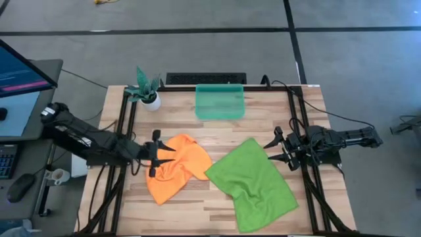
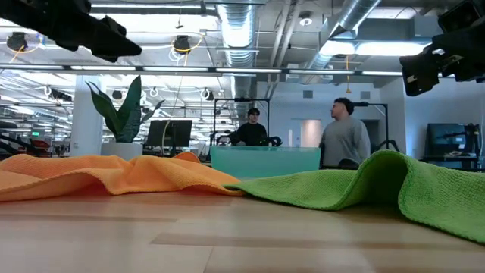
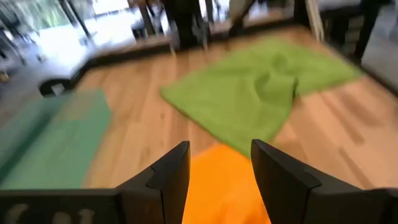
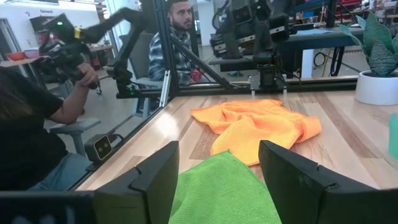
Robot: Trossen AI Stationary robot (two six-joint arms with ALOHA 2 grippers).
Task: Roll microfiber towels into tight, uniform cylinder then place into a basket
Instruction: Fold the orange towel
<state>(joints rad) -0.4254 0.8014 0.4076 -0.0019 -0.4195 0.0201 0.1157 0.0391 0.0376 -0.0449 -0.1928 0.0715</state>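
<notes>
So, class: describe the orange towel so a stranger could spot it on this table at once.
Start at the wooden table and look toward the left gripper at its left side. The orange towel lies crumpled there, overlapping the larger green towel; it is the only orange thing.

Non-task items: potted plant (image 1: 146, 89) in white pot at counter (image 1: 177, 210) far-left corner. Off the counter's left edge: monitor (image 1: 20, 72), mouse (image 1: 21, 186). Two people (image 2: 345, 133) standing beyond the far edge, one more seated past the left edge, another by the near edge.
</notes>
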